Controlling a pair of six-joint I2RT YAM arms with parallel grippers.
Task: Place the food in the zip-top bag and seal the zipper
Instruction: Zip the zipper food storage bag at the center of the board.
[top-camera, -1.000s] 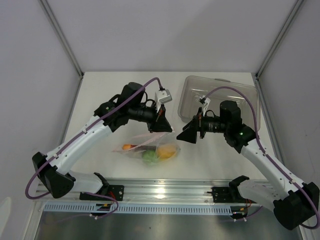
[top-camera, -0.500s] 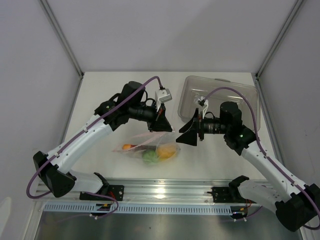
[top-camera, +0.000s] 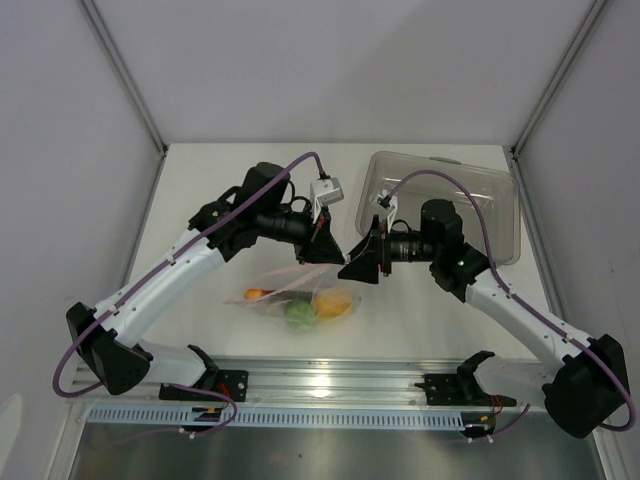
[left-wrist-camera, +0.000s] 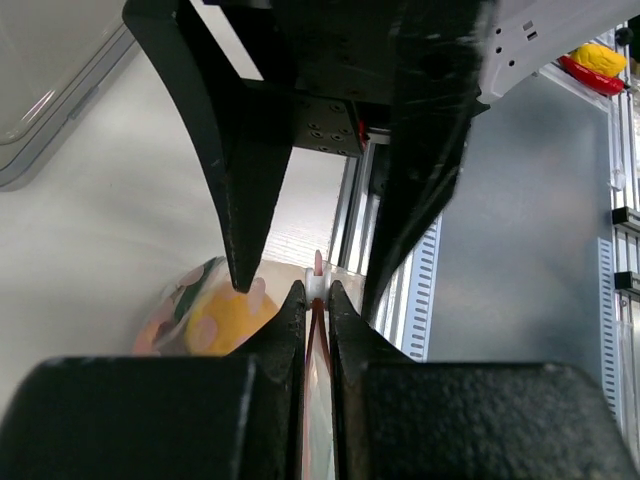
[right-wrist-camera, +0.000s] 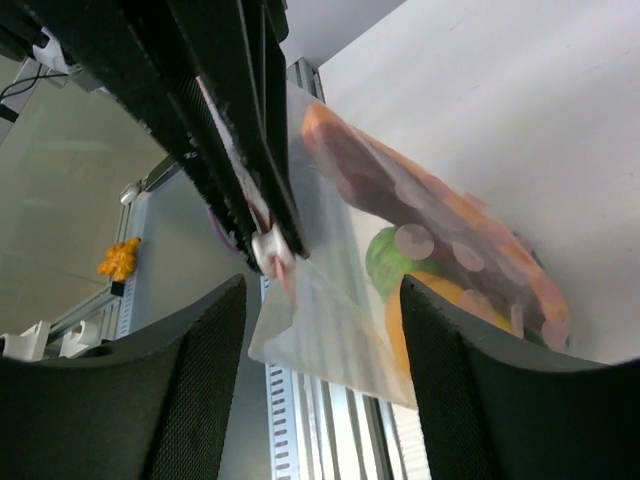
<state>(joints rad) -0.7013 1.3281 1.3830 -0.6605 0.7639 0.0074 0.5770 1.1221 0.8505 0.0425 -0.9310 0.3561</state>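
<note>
Presently, sealing: left tool (left-wrist-camera: 316, 290) pinches the zipper (left-wrist-camera: 318, 262) of the zip-top bag (right-wrist-camera: 440, 250); right tool (right-wrist-camera: 322, 285), jaws apart, must clamp alongside.

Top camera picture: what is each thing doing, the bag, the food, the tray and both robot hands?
zip-top bag: holds the food, mouth edge lifted
food: inside the bag
zipper: pinched; sealed or not, cannot tell
left gripper: shut on the zipper
right gripper: open, a finger on each side of the zipper
tray: upright on the table
</note>
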